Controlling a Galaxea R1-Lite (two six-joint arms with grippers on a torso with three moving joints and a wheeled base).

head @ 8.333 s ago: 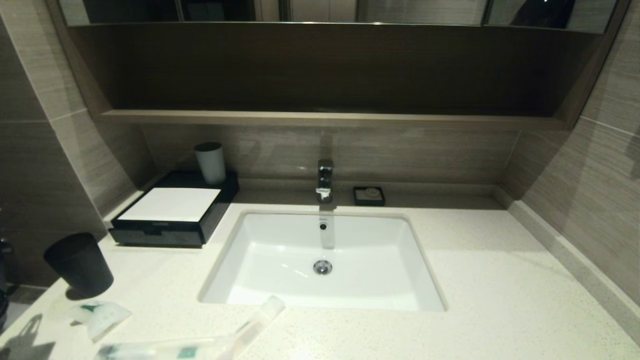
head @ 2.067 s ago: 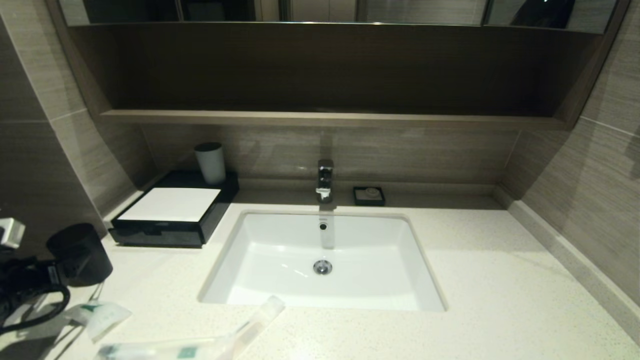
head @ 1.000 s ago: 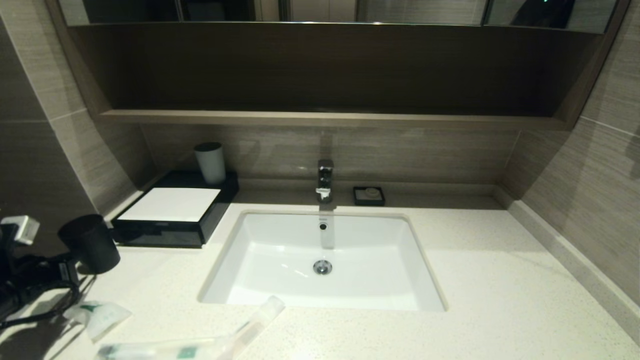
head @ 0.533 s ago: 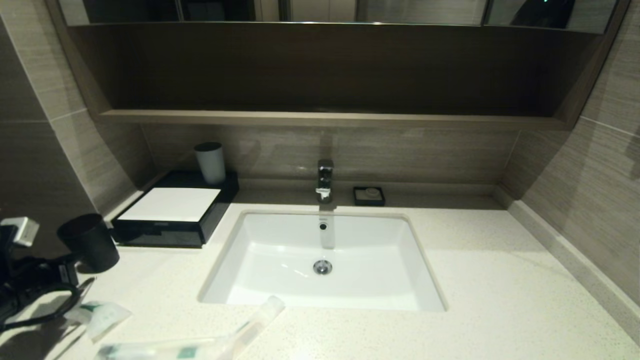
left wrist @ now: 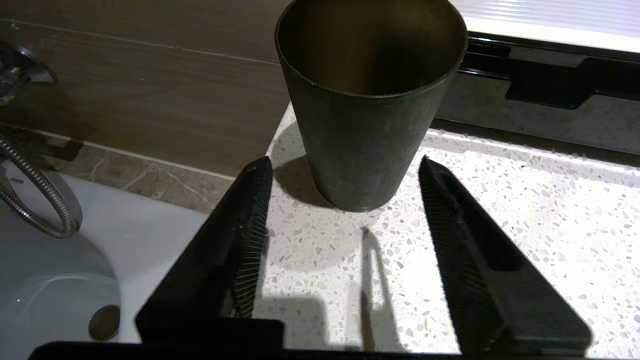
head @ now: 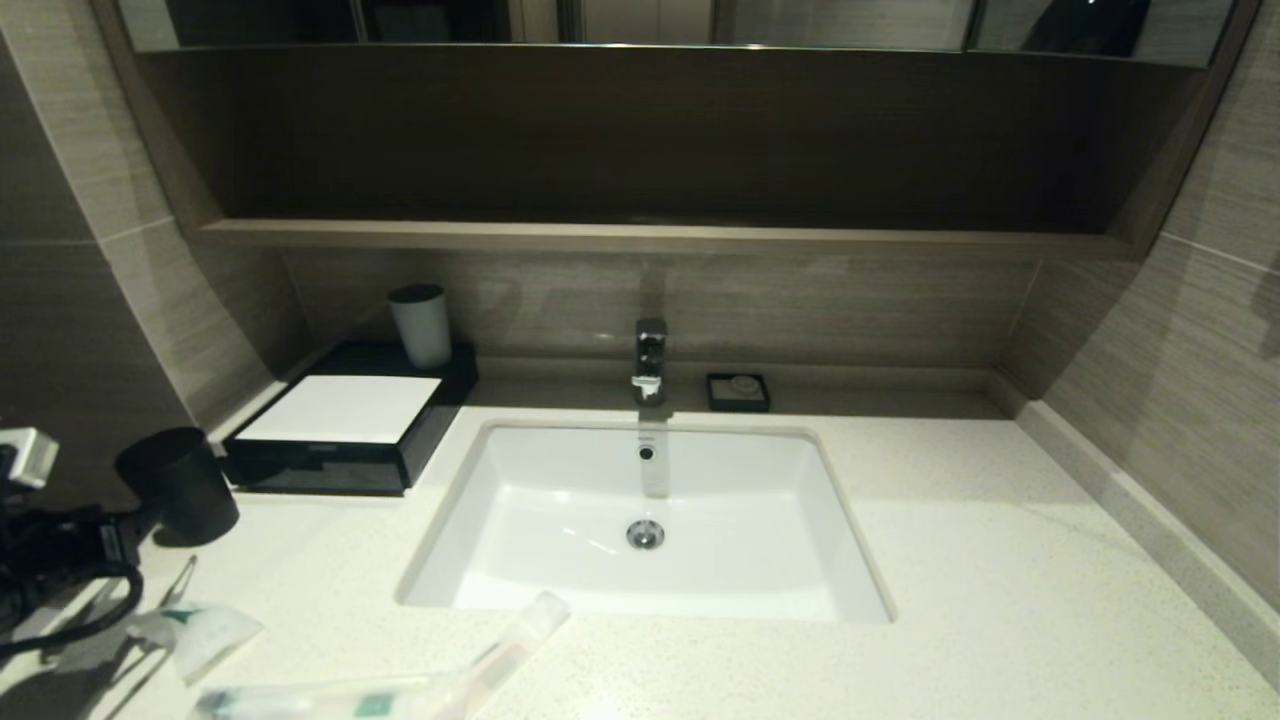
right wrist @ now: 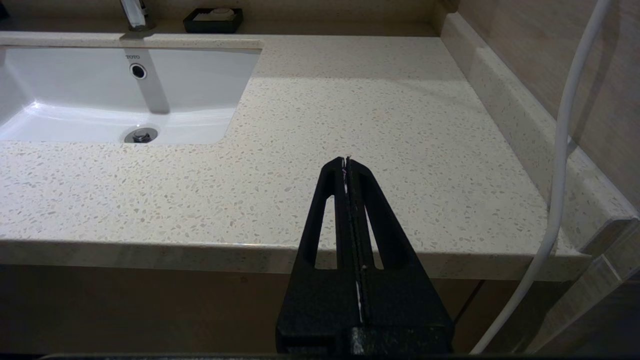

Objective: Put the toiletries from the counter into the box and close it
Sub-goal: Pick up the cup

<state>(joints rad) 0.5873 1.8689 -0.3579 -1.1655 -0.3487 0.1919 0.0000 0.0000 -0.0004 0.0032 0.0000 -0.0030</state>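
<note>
The black box (head: 330, 465) with a white lid stands shut at the back left of the counter; its drawer front shows in the left wrist view (left wrist: 550, 85). A small green-and-white sachet (head: 200, 635) and a long clear packet (head: 400, 685) lie at the front left edge. My left gripper (head: 128, 535) is at the far left, open and empty (left wrist: 345, 162). A black cup (left wrist: 367, 115) stands upright on the counter just at its fingertips, touching neither finger. My right gripper (right wrist: 346, 160) is shut and empty, in front of the counter's right front edge.
The black cup (head: 180, 485) stands just left of the box. A pale cup (head: 420, 325) stands behind the box lid. The white sink (head: 645, 590), the faucet (head: 650, 360) and a black soap dish (head: 738, 391) are mid-counter. A white cable (right wrist: 560, 165) hangs by the right wall.
My left arm came in from the left, and the black cup now stands farther back and right, beside the box. In the last half second the arm drew slightly left; the cup stayed put.
</note>
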